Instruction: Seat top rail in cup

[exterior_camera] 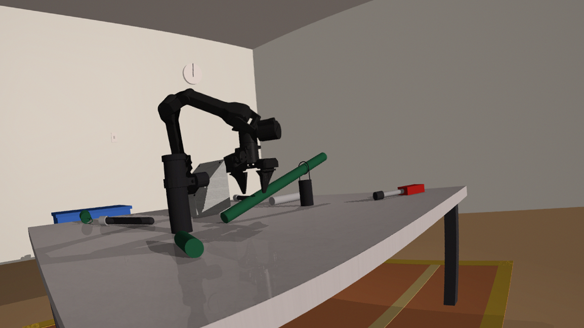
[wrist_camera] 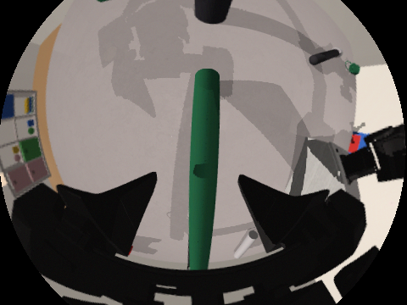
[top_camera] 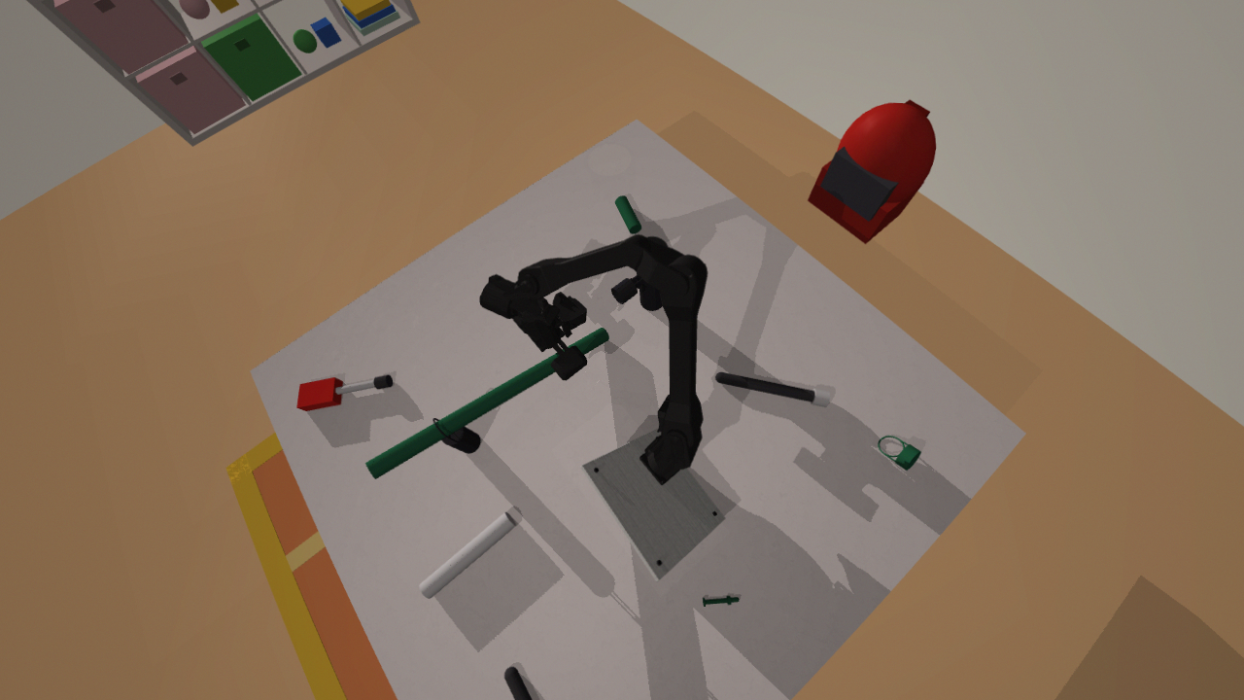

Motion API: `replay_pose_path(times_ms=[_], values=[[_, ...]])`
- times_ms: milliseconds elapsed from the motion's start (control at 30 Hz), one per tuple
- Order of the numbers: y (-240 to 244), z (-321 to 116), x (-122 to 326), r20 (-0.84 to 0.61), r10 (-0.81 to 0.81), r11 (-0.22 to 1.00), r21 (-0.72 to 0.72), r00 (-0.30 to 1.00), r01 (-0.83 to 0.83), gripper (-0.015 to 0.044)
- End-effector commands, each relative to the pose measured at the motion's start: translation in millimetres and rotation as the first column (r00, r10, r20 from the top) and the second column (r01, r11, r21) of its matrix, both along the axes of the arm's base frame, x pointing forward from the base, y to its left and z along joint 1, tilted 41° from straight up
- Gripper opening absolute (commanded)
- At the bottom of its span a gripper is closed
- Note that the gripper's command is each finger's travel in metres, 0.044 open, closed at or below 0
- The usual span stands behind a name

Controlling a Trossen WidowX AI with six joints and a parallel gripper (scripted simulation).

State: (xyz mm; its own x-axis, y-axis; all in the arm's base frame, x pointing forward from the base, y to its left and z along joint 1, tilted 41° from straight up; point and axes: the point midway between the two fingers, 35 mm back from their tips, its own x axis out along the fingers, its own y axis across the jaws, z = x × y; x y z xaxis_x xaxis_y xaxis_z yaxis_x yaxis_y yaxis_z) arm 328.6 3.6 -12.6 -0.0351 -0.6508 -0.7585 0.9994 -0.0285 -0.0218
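As wrist shows, fingers (top_camera: pixel 569 362) (exterior_camera: pixel 264 178) flank rail (top_camera: pixel 496 399) (exterior_camera: pixel 284 182) (wrist_camera: pixel 205 131).

We seem to be in a playroom-like space: a cubby shelf (top_camera: pixel 222 120) (wrist_camera: pixel 36 123) with pink and green bins, an orange-and-yellow rug (top_camera: pixel 248 496) (exterior_camera: pixel 500 289), and a round wall clock (exterior_camera: pixel 192 73) at left.

a smooth, satin finish is shown by the green rail (top_camera: pixel 487 404) (exterior_camera: pixel 274 187) (wrist_camera: pixel 204 135); brushed, metal-like grey is seen on the upright plate (top_camera: pixel 654 508) (exterior_camera: pixel 213 187) (wrist_camera: pixel 318 169); and faint, glossy reflections are carried by the stone-like tabletop (top_camera: pixel 364 366) (exterior_camera: pixel 325 251) (wrist_camera: pixel 85 140), near side.
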Motion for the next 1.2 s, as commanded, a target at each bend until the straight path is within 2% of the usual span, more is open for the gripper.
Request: replay_pose_path(times_ms=[0,833,1167], values=[[-5,-6,-1,-0.006,0.002,1.0,-0.004,1.0,-0.002,0.044],[-31,-34,-4,-0.006,0.002,1.0,-0.008,1.0,-0.002,0.044],[-31,-34,-4,-0.006,0.002,1.0,-0.007,1.0,-0.002,0.0177]])
